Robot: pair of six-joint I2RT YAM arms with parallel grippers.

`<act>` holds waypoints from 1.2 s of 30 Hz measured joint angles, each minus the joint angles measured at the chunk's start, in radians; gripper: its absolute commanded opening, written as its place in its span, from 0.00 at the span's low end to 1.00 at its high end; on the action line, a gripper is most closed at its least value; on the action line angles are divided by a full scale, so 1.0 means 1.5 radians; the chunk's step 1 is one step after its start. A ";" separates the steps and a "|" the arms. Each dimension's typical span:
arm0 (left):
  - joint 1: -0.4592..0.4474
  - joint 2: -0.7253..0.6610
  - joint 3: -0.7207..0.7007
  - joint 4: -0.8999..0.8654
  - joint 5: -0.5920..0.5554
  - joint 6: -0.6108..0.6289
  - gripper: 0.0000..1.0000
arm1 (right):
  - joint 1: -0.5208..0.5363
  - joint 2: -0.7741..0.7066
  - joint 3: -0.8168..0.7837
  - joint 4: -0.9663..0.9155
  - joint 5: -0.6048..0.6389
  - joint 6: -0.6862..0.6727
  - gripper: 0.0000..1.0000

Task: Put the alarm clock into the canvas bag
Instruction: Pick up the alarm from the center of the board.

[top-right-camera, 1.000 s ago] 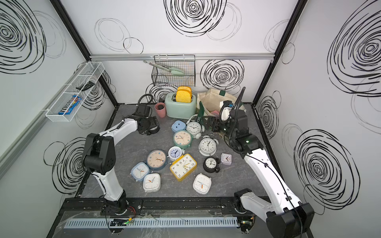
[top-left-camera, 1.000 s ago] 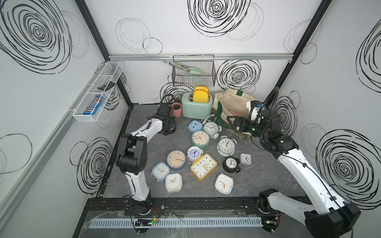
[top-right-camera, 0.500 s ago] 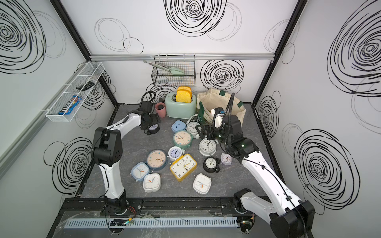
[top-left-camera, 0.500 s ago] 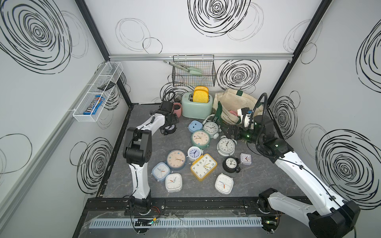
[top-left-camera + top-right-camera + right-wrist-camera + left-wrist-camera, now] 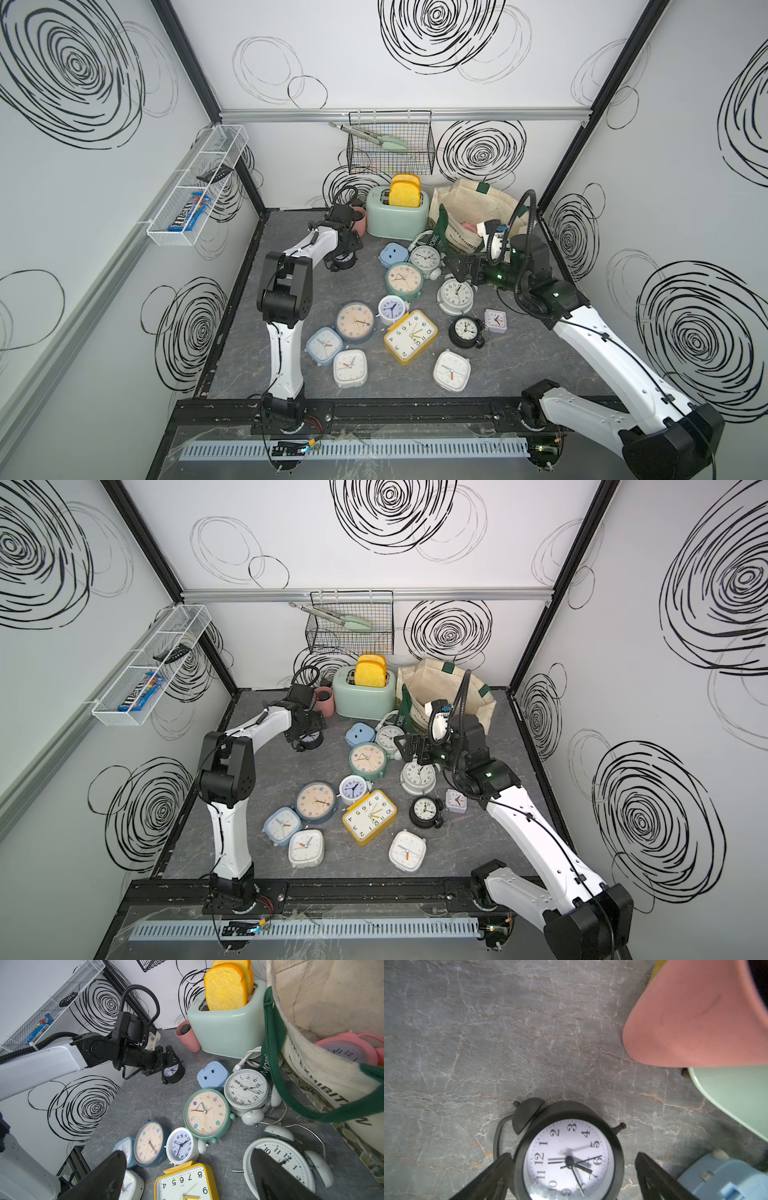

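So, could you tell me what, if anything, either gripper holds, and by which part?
Nothing: the left gripper straddles the black clock, jaws open; the right gripper is open, empty.

The left arm [image 5: 286,291] rises from its near-left base, folds at the elbow and stretches its white forearm to the far left. Its wrist tips downward, and the left gripper [image 5: 340,261] sits low with its jaws spread wide. The right arm [image 5: 582,328] leans from its near-right base toward the far middle. The right gripper [image 5: 453,266] is held raised and points left, its jaws wide apart.
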 measured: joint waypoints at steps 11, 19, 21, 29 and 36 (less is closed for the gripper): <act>-0.016 0.035 0.016 -0.023 -0.039 0.000 0.96 | 0.000 0.000 -0.013 0.005 -0.009 0.000 0.97; -0.018 0.041 0.015 -0.028 -0.049 0.000 0.96 | 0.000 -0.001 -0.022 0.013 -0.016 0.001 0.97; -0.018 0.041 0.015 -0.028 -0.052 0.001 0.99 | 0.000 -0.001 -0.025 0.016 -0.017 0.001 0.97; -0.018 0.040 0.006 -0.011 -0.061 0.008 0.86 | -0.001 -0.012 -0.028 0.017 -0.017 0.001 0.97; -0.023 0.007 -0.044 0.025 -0.063 0.016 0.83 | -0.003 -0.017 -0.028 0.018 -0.018 0.002 0.97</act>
